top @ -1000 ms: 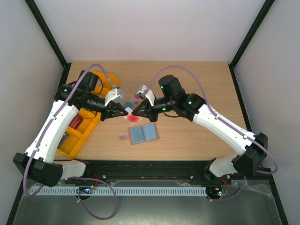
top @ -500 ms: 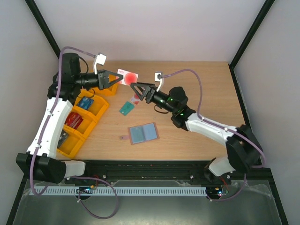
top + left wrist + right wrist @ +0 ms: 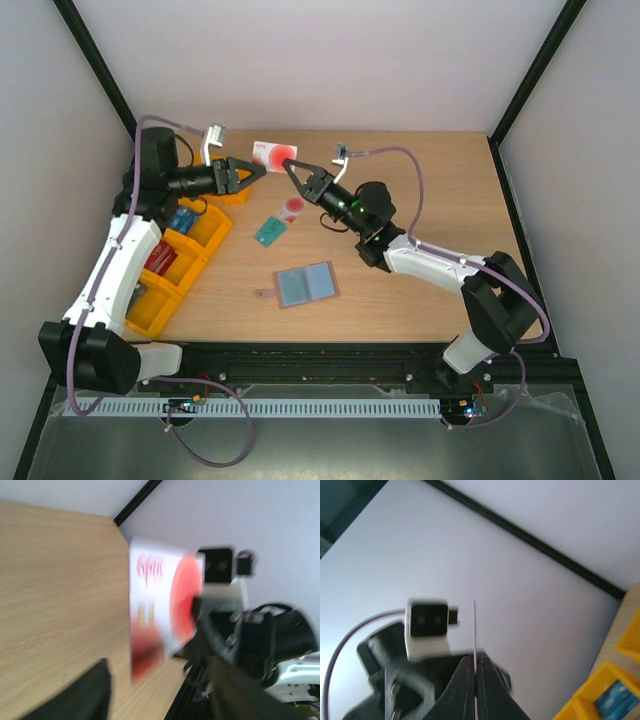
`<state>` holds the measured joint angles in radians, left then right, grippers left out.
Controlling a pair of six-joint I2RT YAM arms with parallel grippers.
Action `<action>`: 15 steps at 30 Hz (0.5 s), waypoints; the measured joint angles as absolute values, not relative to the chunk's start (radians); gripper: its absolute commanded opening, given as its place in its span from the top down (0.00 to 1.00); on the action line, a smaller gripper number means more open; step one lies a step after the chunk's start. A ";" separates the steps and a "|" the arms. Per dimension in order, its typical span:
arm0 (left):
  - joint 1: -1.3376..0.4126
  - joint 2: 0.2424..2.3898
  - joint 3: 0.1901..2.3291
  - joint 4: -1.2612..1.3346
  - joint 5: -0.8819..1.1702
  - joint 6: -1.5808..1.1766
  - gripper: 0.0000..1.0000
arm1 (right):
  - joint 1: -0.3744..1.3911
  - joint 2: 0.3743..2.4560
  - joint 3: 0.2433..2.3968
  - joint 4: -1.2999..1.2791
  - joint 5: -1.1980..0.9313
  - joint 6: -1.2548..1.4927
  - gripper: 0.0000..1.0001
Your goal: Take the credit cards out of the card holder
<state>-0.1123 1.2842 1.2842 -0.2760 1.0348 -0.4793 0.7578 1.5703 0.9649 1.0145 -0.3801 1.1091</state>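
I have the white-pink card (image 3: 274, 153) up in the air at the upper middle of the top view, above the far edge of the table (image 3: 430, 190), its red round mark facing the camera. The right gripper (image 3: 291, 171) is clamped on the card's right edge. In the right wrist view the card shows edge-on as a thin line rising from between closed jaws. The left gripper (image 3: 256, 171) sits just beside the card's lower left corner. In its blurred wrist view the two dark fingers (image 3: 95, 690) stand apart with the card between them, not pinched, so I read it as open and holding nothing. The teal card (image 3: 268, 232) lies flat on the table left of centre, with another small reddish card (image 3: 291, 208) just beyond it. The card holder (image 3: 305, 285) lies open nearer the arms, grey-blue inside up. The orange bins (image 3: 190, 262) sit along the left edge.
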 measured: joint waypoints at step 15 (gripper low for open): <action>0.042 1.231 1.010 -0.400 0.754 -0.303 0.01 | 0.532 2.158 1.942 -0.447 -0.646 0.153 0.98</action>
